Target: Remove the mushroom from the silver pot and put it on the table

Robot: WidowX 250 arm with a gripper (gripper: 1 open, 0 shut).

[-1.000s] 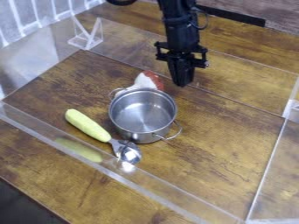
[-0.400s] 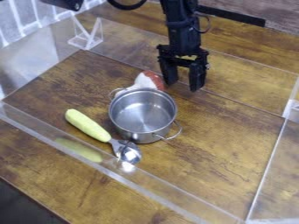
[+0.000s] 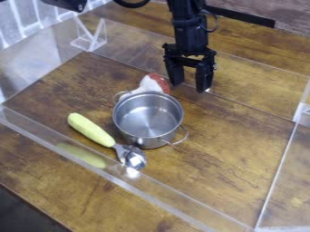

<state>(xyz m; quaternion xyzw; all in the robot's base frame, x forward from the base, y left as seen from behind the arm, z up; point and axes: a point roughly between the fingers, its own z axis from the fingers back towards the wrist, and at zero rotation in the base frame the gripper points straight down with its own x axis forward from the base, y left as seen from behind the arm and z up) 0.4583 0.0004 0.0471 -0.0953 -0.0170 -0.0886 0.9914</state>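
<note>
Hanging over the far middle of the table (image 3: 230, 136), the black gripper (image 3: 190, 83) is pointing almost straight down with its two fingers spread wide apart, and nothing is sitting between them; bare brown wood is showing through the gap. The mushroom (image 3: 151, 84) is lying on the tabletop just to the left of the gripper as the camera sees it, outside the silver pot (image 3: 148, 119) and close against the pot's far rim, its reddish-brown cap and pale stalk only partly showing, so whether it is touching the rim cannot be told. The nearer finger is standing just beside the mushroom without clearly touching it. The silver pot is sitting upright near the middle of the table, its inside looking shiny and holding nothing that can be seen, with one small loop handle sticking out toward the lower right and another toward the upper left. A spoon with a thick yellow handle is lying to the left of the pot, slanting from upper left to lower right, and its silver bowl (image 3: 130, 160) is resting at the lower end, just in front of the pot. Clear acrylic walls (image 3: 273, 190) are running round the edge of the dark plank tabletop, and the arm is reaching down from the top of the view above the gripper.
</note>
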